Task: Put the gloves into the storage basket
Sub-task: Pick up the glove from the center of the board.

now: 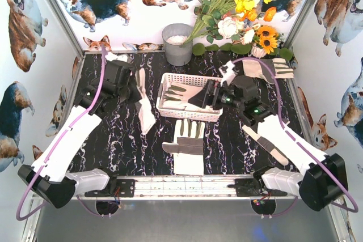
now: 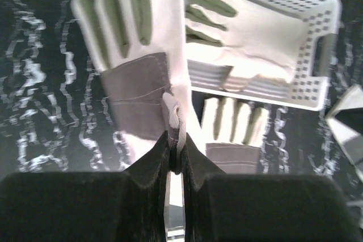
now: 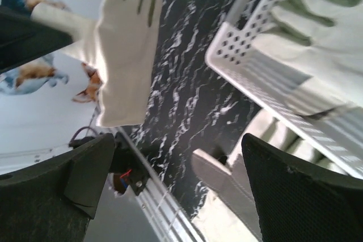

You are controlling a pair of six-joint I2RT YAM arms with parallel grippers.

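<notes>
Now: left arm reaches forward, left claw [image 2: 174, 143] pinched tight on a glove [image 1: 146, 109] dangling at 9 o'clock of the basket [image 1: 190, 115]. Right arm angles in from 3 o'clock, right claw [image 1: 199, 97] spread wide, hiding the basket's right end. Second glove [image 1: 177, 92] lies inside the basket; third glove [image 1: 189, 145] flat at 6 o'clock. Held glove's fingertips cut off in wrist view.

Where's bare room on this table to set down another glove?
Bare black marble tabletop lies front left, between the left arm and the cream fabric glove lying flat; a narrower strip lies between that glove and the right arm. It's crowded around the white slotted plastic basket, where the left gripper dangles another glove and the open right gripper hovers.
</notes>
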